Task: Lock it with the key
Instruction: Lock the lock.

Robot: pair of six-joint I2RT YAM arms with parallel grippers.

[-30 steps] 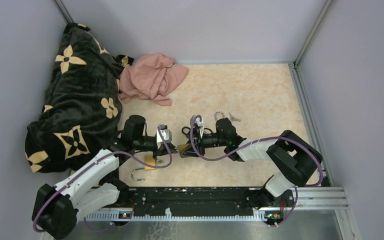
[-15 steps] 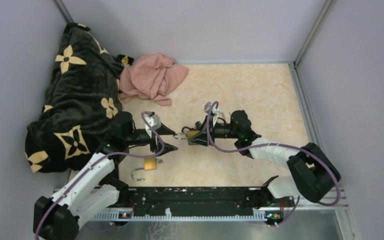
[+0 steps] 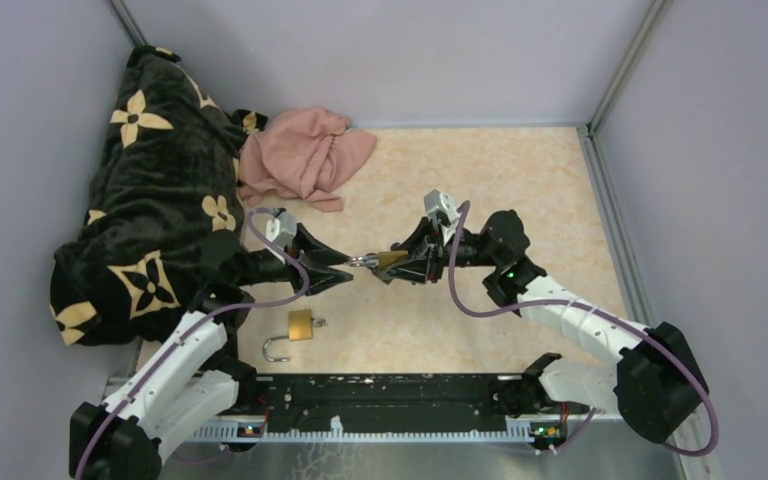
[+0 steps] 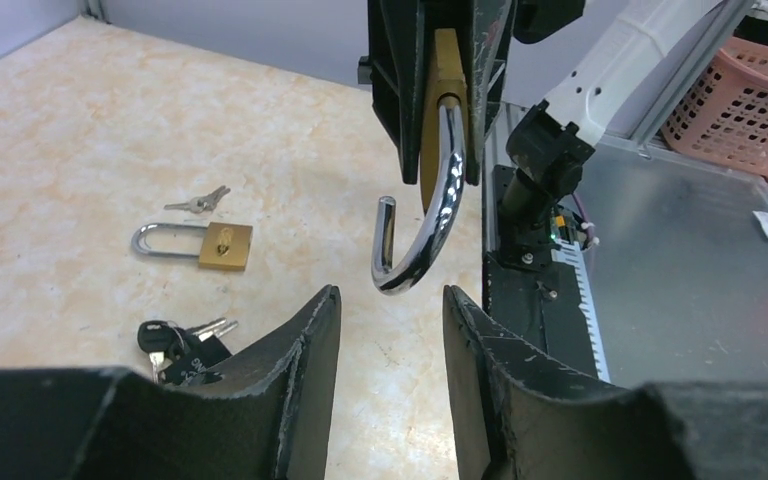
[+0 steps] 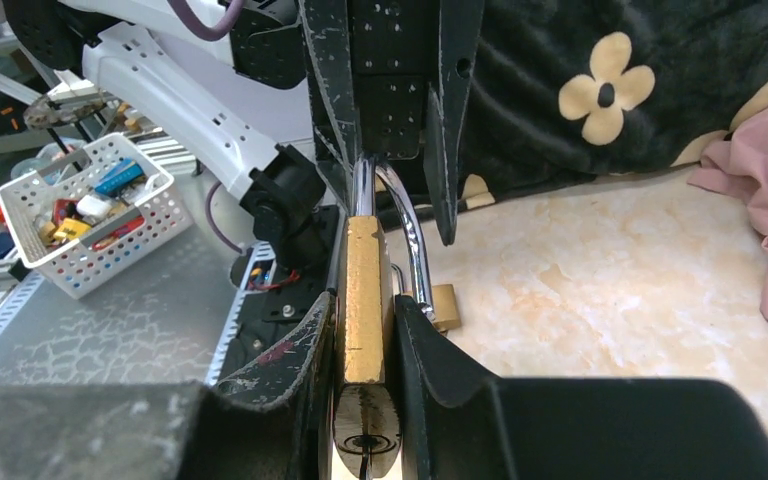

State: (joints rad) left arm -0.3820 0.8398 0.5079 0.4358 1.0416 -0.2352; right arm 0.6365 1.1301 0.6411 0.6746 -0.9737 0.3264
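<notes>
Brass padlock (image 5: 363,290), centre frame: your right gripper (image 5: 364,325) is clamping it, your left gripper (image 4: 388,300) is hovering, jaws apart, before the open shackle (image 4: 432,225); next, likely pressing it home.

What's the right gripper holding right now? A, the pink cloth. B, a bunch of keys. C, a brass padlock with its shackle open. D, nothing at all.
C: the right gripper is clamped on the brass padlock, and the shackle hangs open in the left wrist view.
</notes>
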